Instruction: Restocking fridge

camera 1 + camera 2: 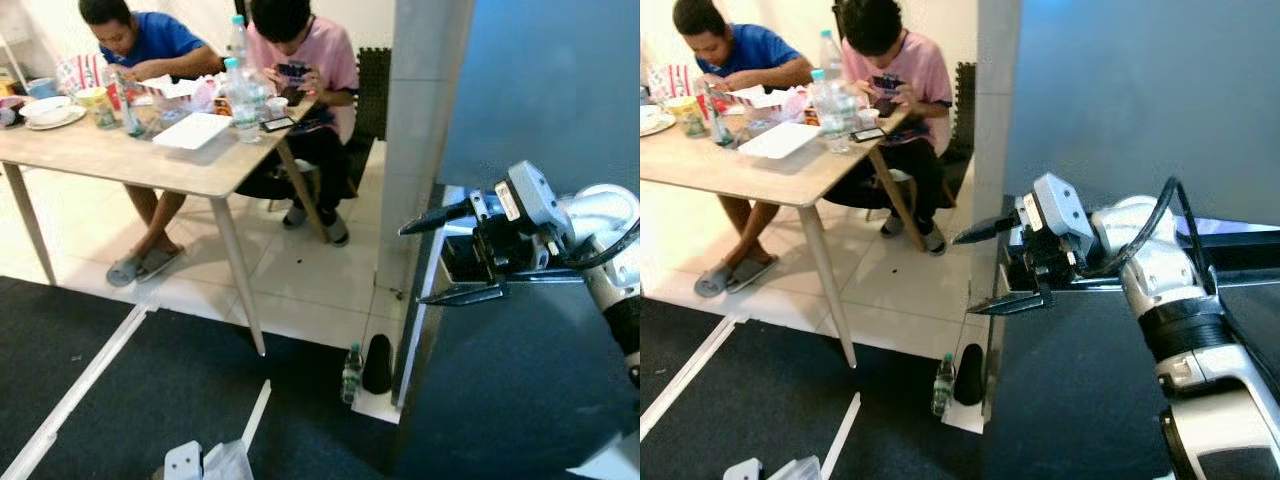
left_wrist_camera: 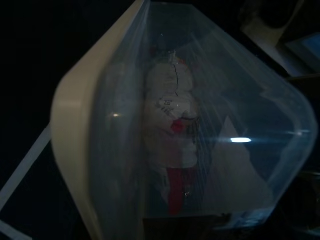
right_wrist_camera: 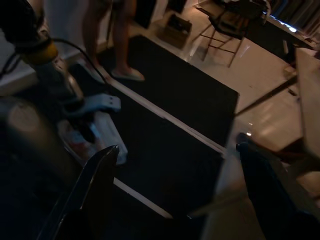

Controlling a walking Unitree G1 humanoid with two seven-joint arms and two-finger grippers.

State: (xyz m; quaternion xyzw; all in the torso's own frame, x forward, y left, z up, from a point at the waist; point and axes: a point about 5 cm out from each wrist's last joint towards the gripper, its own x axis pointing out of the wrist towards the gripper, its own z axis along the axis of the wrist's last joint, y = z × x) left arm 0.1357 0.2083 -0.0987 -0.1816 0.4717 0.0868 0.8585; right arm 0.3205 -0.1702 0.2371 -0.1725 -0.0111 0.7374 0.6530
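Just ahead of your right pincer [image 1: 992, 268], whose two long black fingers stand spread wide with nothing between them, runs the pale vertical edge of the tall blue-grey fridge door [image 1: 1120, 100]; the tips hover close to that edge, apparently at a dark handle recess, though you cannot tell whether they touch it. Judge the task as barely begun: the fridge's lower part stands open, but nothing has gone inside as far as you can see. Low by your left side, your left pincer carries a clear, glossy plastic tub with a cream rim [image 2: 75, 150], and inside it lies a white packet with red print [image 2: 170, 145], crinkled and soft-looking; whether those fingers are spread or pressed together you cannot tell. That tub is the stock you have yet to shelve. Below the right pincer, on the pale tile at the door's foot, stand a small clear bottle with a green cap [image 1: 352, 372] and a dark cone-shaped object [image 1: 378, 364]. Well beyond the fingertips, two seated people share a light wooden table [image 1: 130, 160].
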